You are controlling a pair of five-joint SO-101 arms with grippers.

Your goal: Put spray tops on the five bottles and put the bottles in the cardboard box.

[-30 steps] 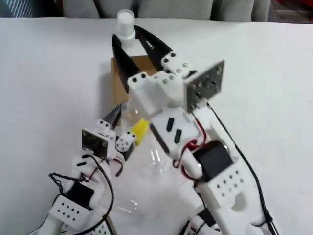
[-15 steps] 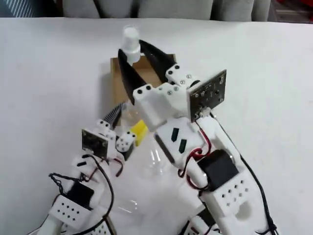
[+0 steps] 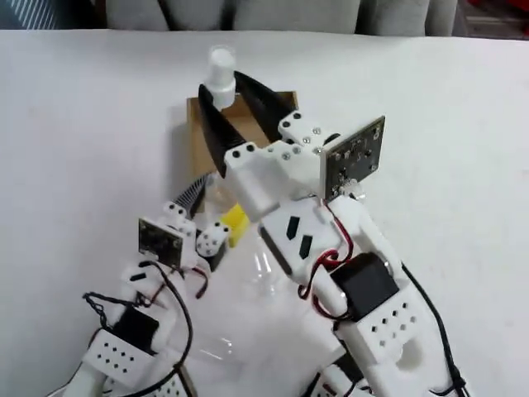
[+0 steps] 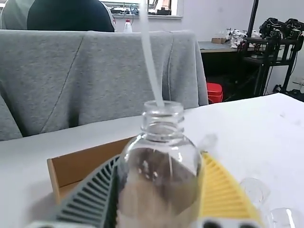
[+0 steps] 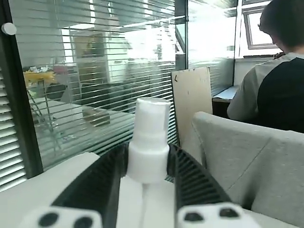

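R gripper (image 3: 221, 83) is narrow, pinching the white spray top (image 3: 221, 68) with a black jaw on each side of its collar. In the high view it sits over the far edge of the cardboard box (image 3: 198, 136). L gripper (image 4: 160, 164) clamps the clear bottle (image 4: 159, 183) upright, grey jaw on one side, yellow on the other, box just behind it. Dip tube (image 4: 151, 57) goes down into the open neck; its upper end is cut off. Other clear bottles (image 4: 254, 189) lie nearby on the table (image 3: 463, 124), outlines hard to make out. R arm hides much of the box.
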